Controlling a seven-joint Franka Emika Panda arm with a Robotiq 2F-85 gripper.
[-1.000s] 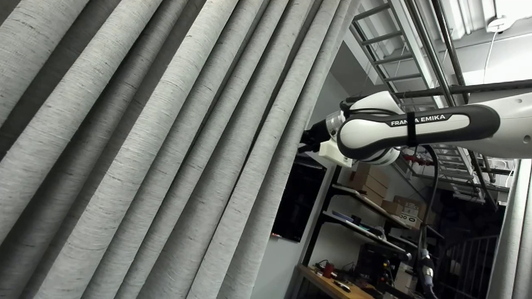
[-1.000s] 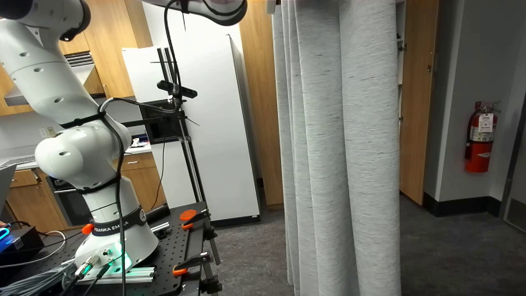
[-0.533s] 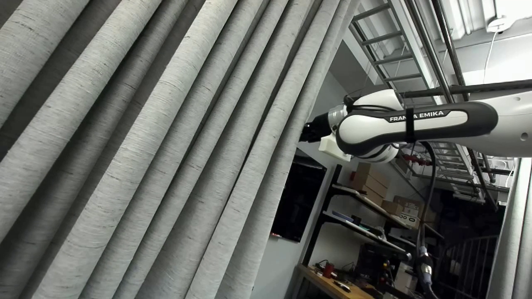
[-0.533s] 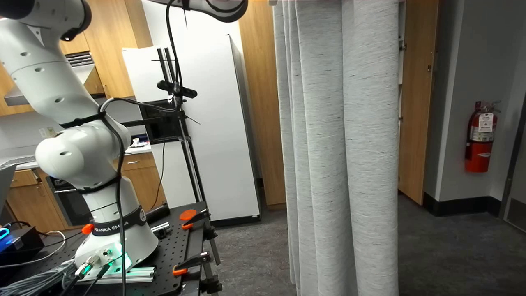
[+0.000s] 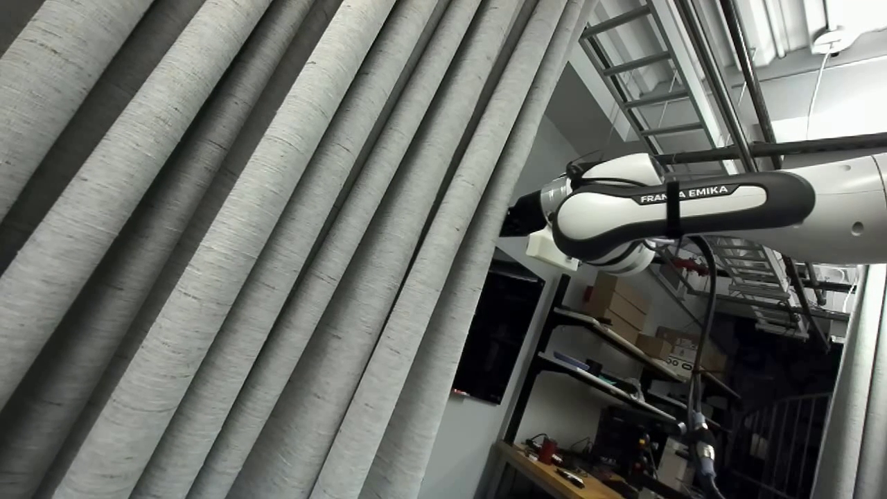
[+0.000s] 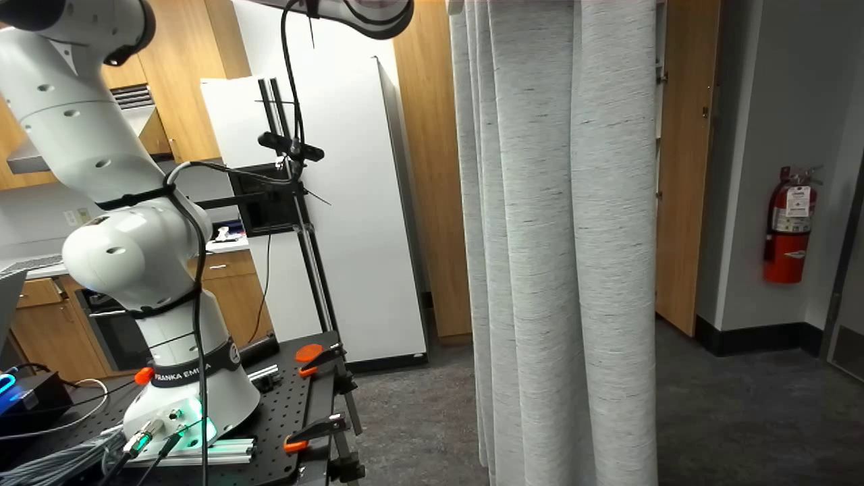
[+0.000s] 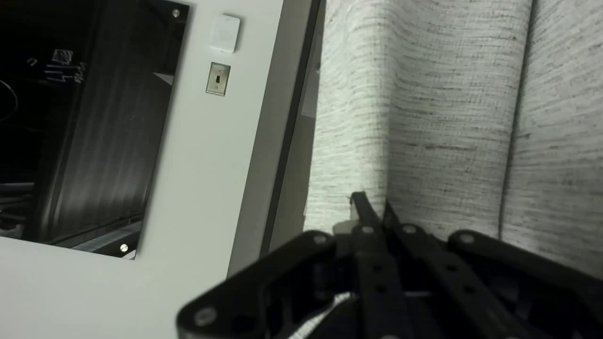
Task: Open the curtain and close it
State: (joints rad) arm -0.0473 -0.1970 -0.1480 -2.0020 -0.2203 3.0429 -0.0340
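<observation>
The curtain (image 5: 291,277), a light grey pleated drape, fills the left half of an exterior view and hangs in long folds (image 6: 540,236) in an exterior view. My gripper (image 5: 520,216) reaches its free edge, with the fingertips partly hidden behind the fabric. In the wrist view the gripper (image 7: 373,203) has its jaws shut together, a fold of the curtain (image 7: 447,117) pinched between the fingertips. One dark fingertip lies on the near-edge side of the fold, the other on the pleat side. Above the top of an exterior view (image 6: 368,15) the hand is out of frame.
A wall with a black screen (image 7: 108,127) and a light switch (image 7: 218,78) stands beside the curtain's edge. Shelves (image 5: 610,374) and overhead pipes (image 5: 797,147) lie beyond the arm. A camera stand (image 6: 297,175) rises near the base, before a fridge (image 6: 358,202).
The jaws have gone from open to shut at the curtain's edge. The arm has shifted slightly toward the curtain, and the hanging folds have moved a little to the right in an exterior view.
</observation>
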